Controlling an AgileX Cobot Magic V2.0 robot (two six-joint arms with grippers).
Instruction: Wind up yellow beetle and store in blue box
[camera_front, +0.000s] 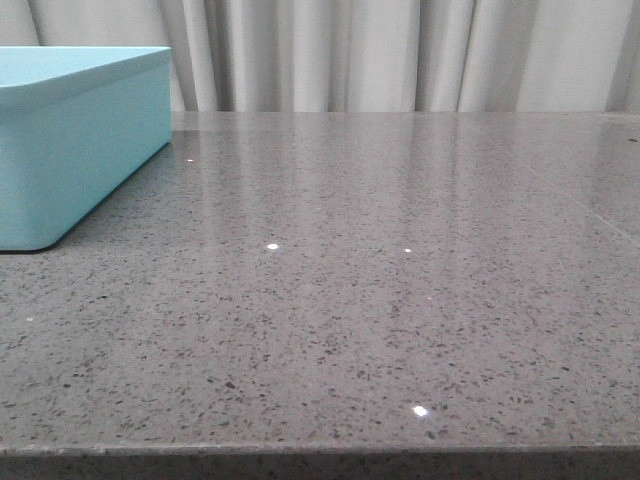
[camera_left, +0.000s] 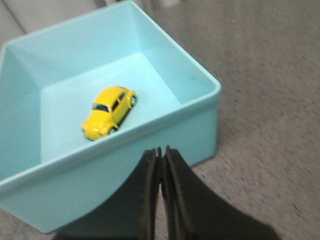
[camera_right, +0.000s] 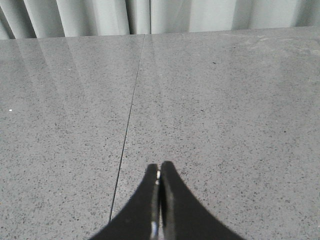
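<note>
The yellow beetle (camera_left: 108, 112) lies on its wheels on the floor of the blue box (camera_left: 195, 80), seen in the left wrist view. The blue box also shows at the far left of the front view (camera_front: 90, 120), where the beetle is hidden by its wall. My left gripper (camera_left: 161, 150) is shut and empty, outside the box, over its near wall. My right gripper (camera_right: 159, 167) is shut and empty above the bare grey table. Neither gripper shows in the front view.
The grey speckled table (camera_front: 380, 280) has a thin seam line (camera_right: 127, 125) running away from the right gripper. Pale curtains (camera_front: 400, 50) hang behind the table's far edge.
</note>
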